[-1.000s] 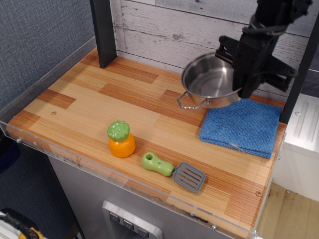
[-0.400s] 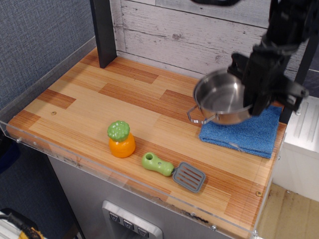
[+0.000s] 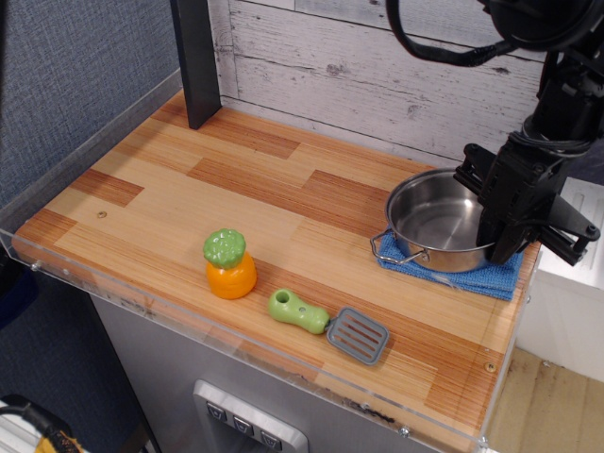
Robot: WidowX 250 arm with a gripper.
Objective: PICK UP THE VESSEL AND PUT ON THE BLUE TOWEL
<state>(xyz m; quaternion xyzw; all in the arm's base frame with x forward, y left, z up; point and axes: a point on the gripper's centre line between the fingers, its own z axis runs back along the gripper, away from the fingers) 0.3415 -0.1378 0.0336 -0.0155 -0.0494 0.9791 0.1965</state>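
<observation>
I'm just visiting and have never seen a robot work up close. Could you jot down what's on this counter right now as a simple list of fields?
surface: wooden counter
vessel: shiny steel pot, over the blue towel, apparently resting on it
blue towel: mostly covered by the pot, edges showing
gripper: black, at the pot's right rim; whether it grips cannot be told
orange toy: upright, green top, near the front
spatula: green handle, grey slotted blade, front edge
task status: pot appears to be on the towel
</observation>
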